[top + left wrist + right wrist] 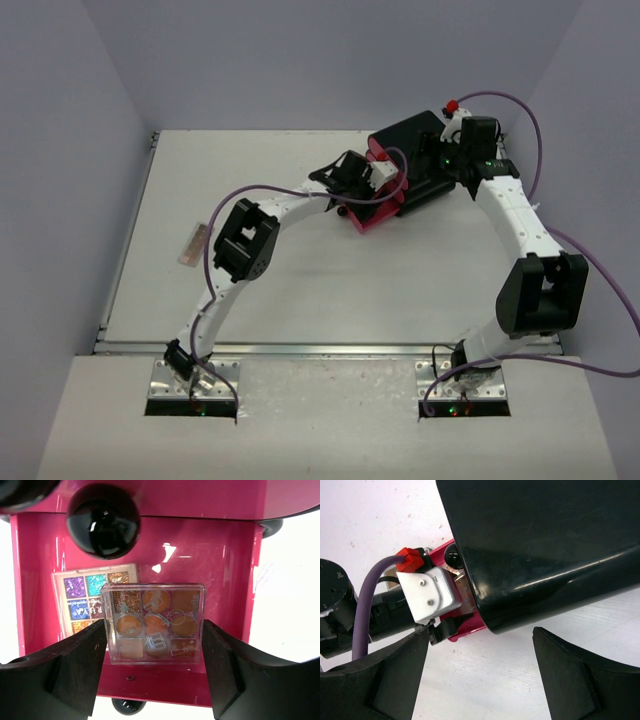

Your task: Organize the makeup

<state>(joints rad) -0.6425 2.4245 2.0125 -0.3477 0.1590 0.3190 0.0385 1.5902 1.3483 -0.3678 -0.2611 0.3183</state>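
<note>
A clear eyeshadow palette (pixel 152 622) with orange-tan pans sits between the fingers of my left gripper (pixel 154 630), which is shut on its two sides. It hangs over the open pink drawer (pixel 220 580) of the big black box (pixel 410 135). A second palette (pixel 82 597) with glittery purple, blue and gold pans lies flat in that drawer, partly under the held one. In the top view my left gripper (pixel 385 180) reaches into the drawer (pixel 375 215). My right gripper (pixel 480 645) stands open close to the box (pixel 545 540), with nothing between its fingers.
The drawer's round black knob (pixel 102 520) is on its front edge. A slim tan-pink makeup item (pixel 193 245) lies alone near the table's left edge. The left arm's white wrist camera (pixel 427 592) and purple cable are close to my right gripper's left finger.
</note>
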